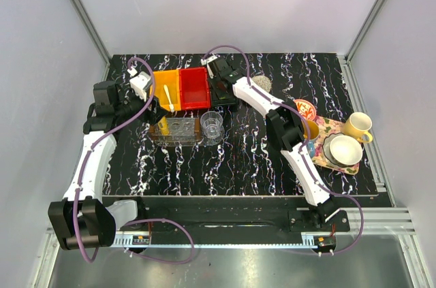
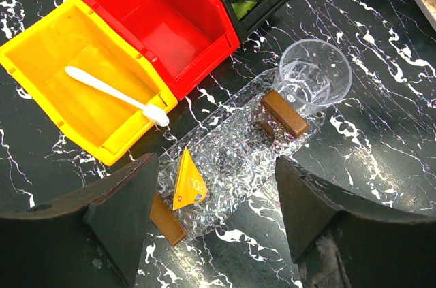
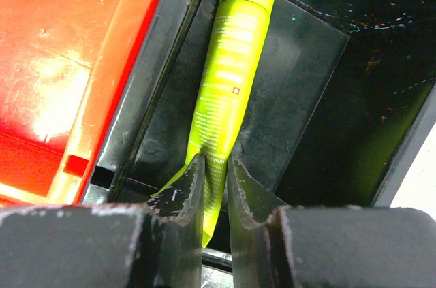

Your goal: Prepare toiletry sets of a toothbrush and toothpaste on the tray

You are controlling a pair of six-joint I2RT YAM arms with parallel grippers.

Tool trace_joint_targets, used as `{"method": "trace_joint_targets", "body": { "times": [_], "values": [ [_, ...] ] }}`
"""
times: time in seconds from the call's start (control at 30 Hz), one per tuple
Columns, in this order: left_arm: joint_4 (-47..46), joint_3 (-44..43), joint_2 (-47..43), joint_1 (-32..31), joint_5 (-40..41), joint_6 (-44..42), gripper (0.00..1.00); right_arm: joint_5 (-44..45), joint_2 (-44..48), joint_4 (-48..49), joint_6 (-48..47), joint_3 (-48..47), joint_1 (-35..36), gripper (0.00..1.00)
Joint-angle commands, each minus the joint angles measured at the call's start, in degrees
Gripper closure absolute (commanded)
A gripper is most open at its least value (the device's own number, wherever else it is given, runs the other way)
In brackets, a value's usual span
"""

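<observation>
On the tabletop (image 1: pixel 238 165): a black surface veined with white; a clear tray (image 2: pixel 231 141) with brown handles (image 2: pixel 286 114) lies on it.
Room: pale grey walls (image 1: pixel 225 2) stand on three sides, with aluminium rails (image 1: pixel 80 9) running down to the corners behind the tray.
Left jaws: spread wide with nothing between them, hanging above the tray.
Right jaws: pinched on the flat crimped end of the green toothpaste tube (image 3: pixel 228 77).
Green tube's place: inside the black bin (image 3: pixel 306 84), behind the tray and to its right.
Yellow toothpaste tube (image 2: pixel 188 180): standing on the tray, at the end away from the clear cup (image 2: pixel 315 73).
Toothbrush (image 2: pixel 116 94): white, lying aslant in the yellow bin (image 2: pixel 41 56) just behind the tray, head toward the tray.
Red bin (image 2: pixel 157 22): behind the tray, between the yellow and black bins.
Clear cup: upright, on the tray's right end.
Well to the right of the tray: a patterned mat (image 1: pixel 325 124) carrying a yellow mug (image 1: pixel 357 126) and a white bowl (image 1: pixel 343 150).
</observation>
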State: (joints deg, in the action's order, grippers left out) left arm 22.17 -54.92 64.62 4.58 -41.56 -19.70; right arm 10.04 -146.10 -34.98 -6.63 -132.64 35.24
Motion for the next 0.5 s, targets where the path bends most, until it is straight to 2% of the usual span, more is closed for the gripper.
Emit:
{"method": "trace_joint_targets", "body": {
  "times": [0.0,0.47],
  "values": [
    [-2.92,0.07,-0.99,-0.10,0.08,-1.13,0.27,2.17,3.01,-1.32,-0.66,-3.32,0.18,1.00],
    [-2.84,-0.19,-0.81,-0.01,0.34,-1.39,0.27,2.53,3.46,-2.99,-1.63,-7.81,0.18,1.00]
  ]
}}
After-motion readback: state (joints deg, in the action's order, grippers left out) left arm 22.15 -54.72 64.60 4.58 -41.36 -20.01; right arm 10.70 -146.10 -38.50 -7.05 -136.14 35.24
